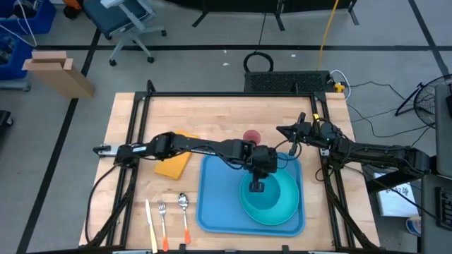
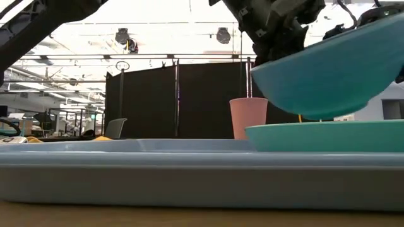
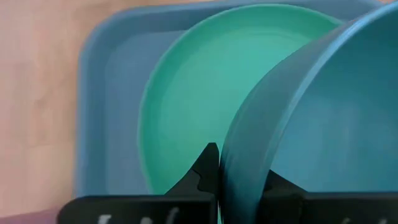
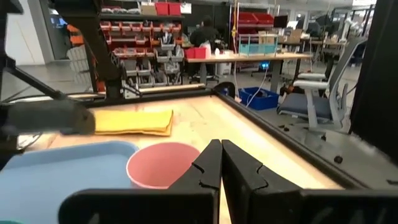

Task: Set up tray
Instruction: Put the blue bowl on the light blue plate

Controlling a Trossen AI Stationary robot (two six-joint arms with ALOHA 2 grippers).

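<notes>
My left gripper (image 1: 258,180) pinches the bowl (image 1: 272,189) rim, tilted, directly above the plate (image 1: 263,209) on the tray (image 1: 212,204), lower centre of frame. Straight down seats it, I judge. Right gripper (image 1: 285,132) fingers together, parked centre right.

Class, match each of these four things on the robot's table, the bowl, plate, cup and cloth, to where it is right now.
Things:
1. bowl
2. plate
3. cup
4. cloth

Places:
A. on the bare table, left of the tray
B. lying flat in the tray
C. held tilted above the plate by the left gripper
D. standing just beyond the tray's far rim, near the shut right gripper

Pairs: 1-C, 2-B, 3-D, 4-A
</notes>
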